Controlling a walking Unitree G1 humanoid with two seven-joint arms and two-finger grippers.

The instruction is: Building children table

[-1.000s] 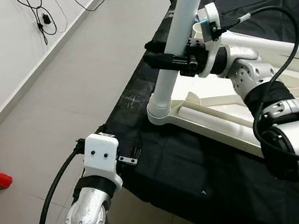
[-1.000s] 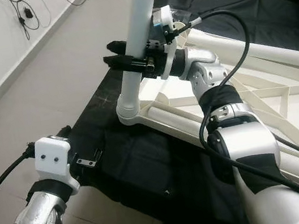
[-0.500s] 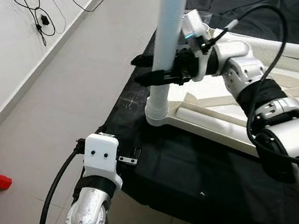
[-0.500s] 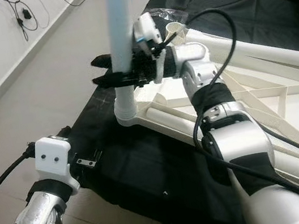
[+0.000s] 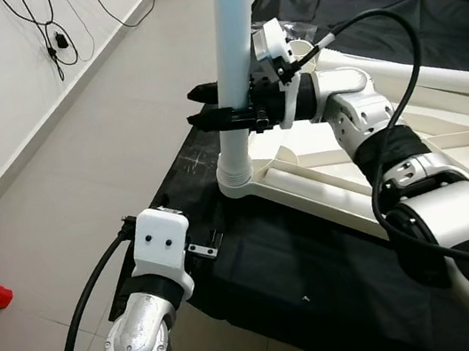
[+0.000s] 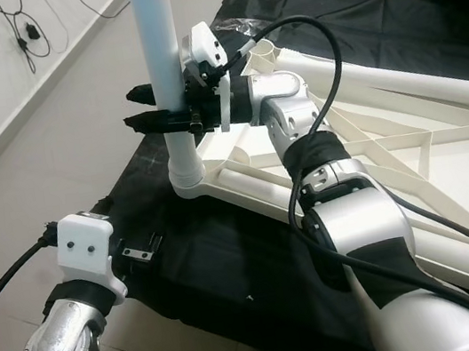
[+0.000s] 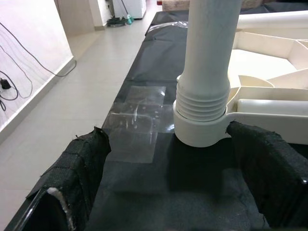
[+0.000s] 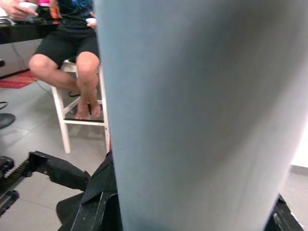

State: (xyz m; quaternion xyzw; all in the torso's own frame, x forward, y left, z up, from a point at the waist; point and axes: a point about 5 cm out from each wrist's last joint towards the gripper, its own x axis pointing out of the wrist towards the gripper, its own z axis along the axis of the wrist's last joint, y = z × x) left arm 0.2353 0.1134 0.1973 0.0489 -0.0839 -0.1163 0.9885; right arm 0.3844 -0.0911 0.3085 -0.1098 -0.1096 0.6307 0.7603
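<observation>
One white leg (image 5: pixel 229 59) stands upright at centre frame, its threaded foot in the corner socket of the upturned tabletop (image 5: pixel 352 178) on the black-draped counter (image 5: pixel 324 278). Right hand (image 5: pixel 209 117) clamps the leg. Left hand (image 7: pixel 159 192), lower left, hangs spread. No writing is legible.

We lose the top of the table leg (image 5: pixel 231 59) past the frame's upper edge. The leg hides part of the right gripper (image 5: pixel 226 115). The seated person (image 8: pixel 72 53) is cut off above the waist.
</observation>
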